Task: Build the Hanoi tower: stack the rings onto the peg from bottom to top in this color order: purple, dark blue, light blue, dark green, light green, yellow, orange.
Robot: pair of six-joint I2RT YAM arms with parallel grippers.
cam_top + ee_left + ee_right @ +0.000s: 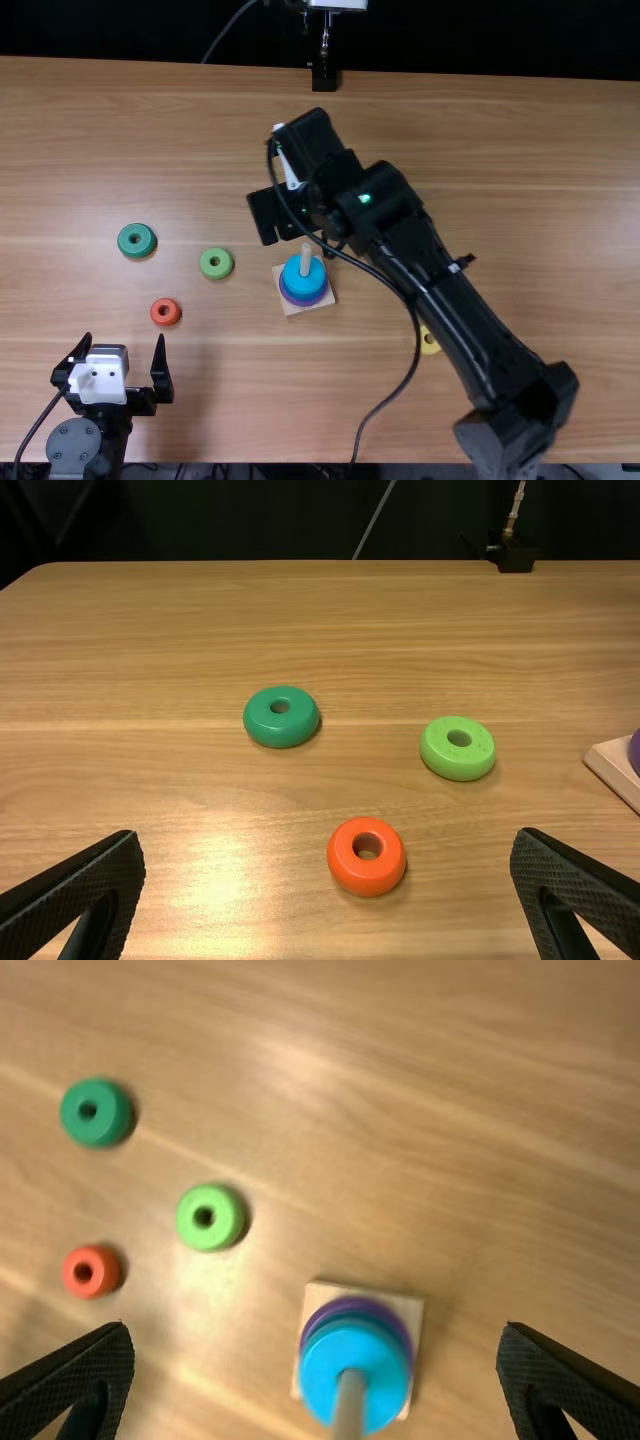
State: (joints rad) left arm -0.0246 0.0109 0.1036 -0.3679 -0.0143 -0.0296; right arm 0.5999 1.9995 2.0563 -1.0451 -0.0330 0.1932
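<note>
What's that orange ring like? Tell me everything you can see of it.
The orange ring is round and chunky, with softly rounded edges and a hole through its middle. Its surface looks smooth and slightly shiny, perhaps painted wood or plastic; I can't tell which. It lies flat on the wooden table, touching nothing else, just beyond the left arm's open fingers and nearer them than the light green ring.

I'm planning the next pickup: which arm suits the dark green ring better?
Probably the left: its open tool faces the dark green ring, on its side; the right arm comes from beyond the peg.
</note>
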